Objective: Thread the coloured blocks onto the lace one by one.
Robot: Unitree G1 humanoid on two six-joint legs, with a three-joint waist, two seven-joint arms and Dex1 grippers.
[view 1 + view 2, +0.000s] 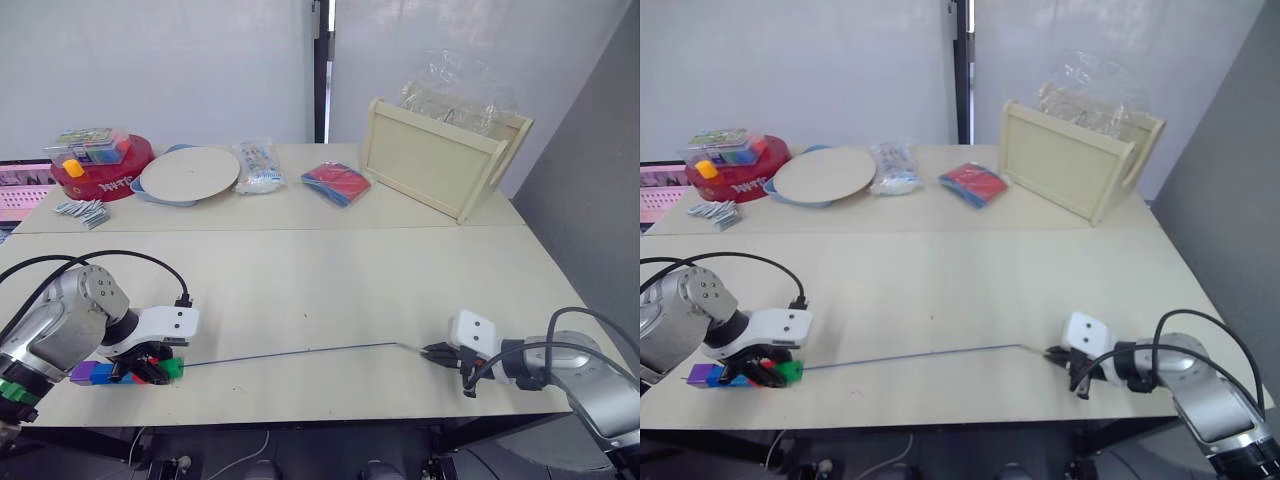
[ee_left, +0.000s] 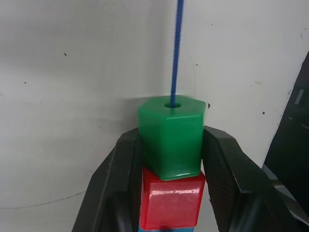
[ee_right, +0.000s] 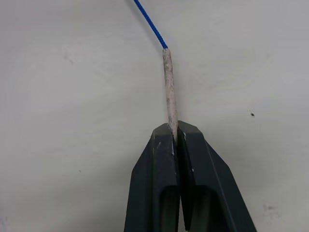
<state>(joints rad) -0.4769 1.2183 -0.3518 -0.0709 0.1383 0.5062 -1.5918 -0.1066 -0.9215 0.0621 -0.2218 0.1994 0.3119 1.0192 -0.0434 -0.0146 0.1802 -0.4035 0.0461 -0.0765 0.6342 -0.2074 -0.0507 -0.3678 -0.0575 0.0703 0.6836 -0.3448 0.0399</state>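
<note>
Down at the near edge of the pale beige counter (image 1: 300, 270), the thin dark blue lace (image 1: 290, 353) is stretched in a nearly straight line between the two arms. The right end effector (image 3: 175, 133) is clamped tight on the lace's pale stiff tip (image 3: 169, 82), fingers pressed together around it. Over on the left, the left end effector (image 2: 171, 145) is grasping the green hexagonal plastic block (image 2: 171, 135), a finger on each flank, the lace running straight into the hole in its top. Right behind the green one sits a red square block (image 2: 171, 200), touching it, then a blue block (image 1: 103, 373) and a purple block (image 1: 84, 373), all in one row.
</note>
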